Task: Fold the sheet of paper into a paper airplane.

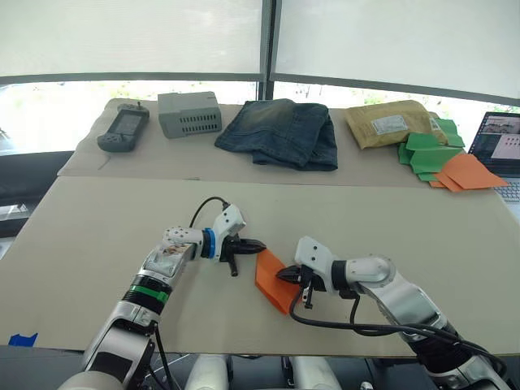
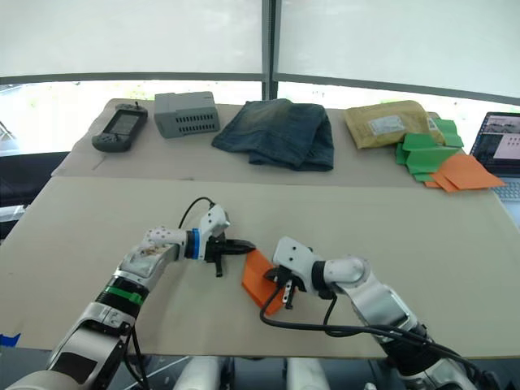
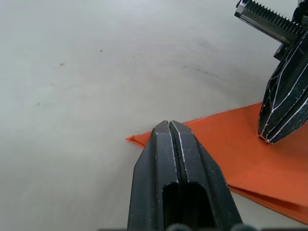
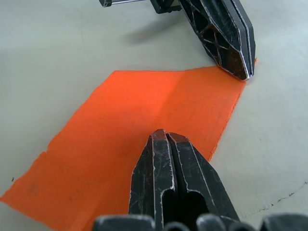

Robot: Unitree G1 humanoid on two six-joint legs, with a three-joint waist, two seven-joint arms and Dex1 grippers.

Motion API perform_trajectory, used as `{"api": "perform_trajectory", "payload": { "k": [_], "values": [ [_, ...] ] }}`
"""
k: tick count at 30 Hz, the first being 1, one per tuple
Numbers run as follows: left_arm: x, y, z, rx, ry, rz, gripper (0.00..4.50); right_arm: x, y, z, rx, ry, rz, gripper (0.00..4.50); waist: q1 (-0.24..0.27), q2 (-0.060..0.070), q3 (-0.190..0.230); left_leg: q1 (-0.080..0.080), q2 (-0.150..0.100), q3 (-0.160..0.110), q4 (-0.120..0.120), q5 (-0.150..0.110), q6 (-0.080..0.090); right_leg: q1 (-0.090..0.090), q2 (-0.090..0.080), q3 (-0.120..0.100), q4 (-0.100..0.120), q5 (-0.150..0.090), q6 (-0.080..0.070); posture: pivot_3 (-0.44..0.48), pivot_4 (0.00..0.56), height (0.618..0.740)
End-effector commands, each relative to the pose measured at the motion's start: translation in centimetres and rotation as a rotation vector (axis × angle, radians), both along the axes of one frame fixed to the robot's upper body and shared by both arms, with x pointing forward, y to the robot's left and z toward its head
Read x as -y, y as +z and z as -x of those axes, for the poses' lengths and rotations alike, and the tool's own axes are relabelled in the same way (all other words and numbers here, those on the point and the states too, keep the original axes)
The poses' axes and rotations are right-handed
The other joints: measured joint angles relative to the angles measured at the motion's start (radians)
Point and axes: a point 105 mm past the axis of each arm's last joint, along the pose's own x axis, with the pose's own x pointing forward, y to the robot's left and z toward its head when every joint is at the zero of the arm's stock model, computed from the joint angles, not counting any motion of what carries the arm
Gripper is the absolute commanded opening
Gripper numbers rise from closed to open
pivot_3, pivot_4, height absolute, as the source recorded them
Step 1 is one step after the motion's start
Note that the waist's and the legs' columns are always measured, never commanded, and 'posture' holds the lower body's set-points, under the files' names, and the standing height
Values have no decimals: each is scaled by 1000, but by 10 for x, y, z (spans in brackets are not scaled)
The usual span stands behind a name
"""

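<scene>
With both my left gripper (image 1: 258,244) and right gripper (image 1: 282,276) pinched together, empty, the thin, floppy sheet of paper (image 1: 270,279) at lower centre wants edge pinches.

Daylight pours in through the windows (image 1: 268,49) at the back, whose lowered blinds glow white and whose lower strip is blown out. The table (image 1: 97,236) is evenly and softly lit, with only faint shadows. The head views bow straight lines near the edges. In the wrist views the nearest finger bases blur.
</scene>
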Motion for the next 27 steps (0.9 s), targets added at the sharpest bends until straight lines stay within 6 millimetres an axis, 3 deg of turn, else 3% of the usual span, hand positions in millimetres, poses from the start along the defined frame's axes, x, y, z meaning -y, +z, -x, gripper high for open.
{"api": "perform_trajectory", "payload": {
  "k": [1, 7, 10, 13, 17, 23, 24, 27],
  "values": [
    [-13, 14, -6, 52, 16, -3, 24, 7, -13, 0, -32, -30, 46, 0, 0, 0, 0, 0, 0, 0, 0, 0, 0, 0, 0, 0, 0, 0, 0, 0, 150, 722],
    [-38, 55, 11, 81, -56, 74, 24, 5, 32, -10, 77, -22, -53, 0, 0, 1, 2, -5, 1, 0, 0, 0, 0, -5, 0, 0, 0, 0, 0, 0, 150, 722],
    [-44, 64, 19, 79, -78, 73, 24, 2, 55, -4, 73, 5, -118, 0, 9, 2, 2, -14, 0, 0, 1, 0, 0, -13, -1, 0, 0, 4, 7, 0, 150, 722],
    [-45, 72, 28, 88, -100, 72, 24, 6, 74, 1, 92, 2, -131, 0, 17, 2, 2, -21, 0, -1, 2, 0, 0, -17, -1, -1, -1, 7, 4, 0, 150, 722],
    [-42, 78, 35, 81, -116, 85, 1194, 15, 78, 7, 71, -20, -104, 0, 21, 1, 3, -25, -1, -1, 3, -1, 1, -18, -2, -1, -4, 7, 4, 0, 150, 722],
    [-40, 73, 44, 89, -138, 42, 3200, 20, 78, 27, -24, -99, -158, 1996, 20, 1, 3, -24, -1, 0, 3, -2, 1, -18, -1, -1, -3, 5, 7, 0, 150, 722],
    [-40, 72, 45, 84, -143, 38, 3212, 17, 74, 35, -77, -107, -182, 2274, 20, 1, 3, -24, 0, 0, 4, -2, 1, -18, -1, -1, -3, 4, 8, 0, 150, 722],
    [-39, 69, 46, 79, -152, 25, 3212, 15, 59, 51, -165, -133, -176, 2274, 20, 1, 3, -24, 0, -1, 5, -2, 1, -18, 0, -2, -2, 4, 8, 0, 150, 722]
  ]
}}
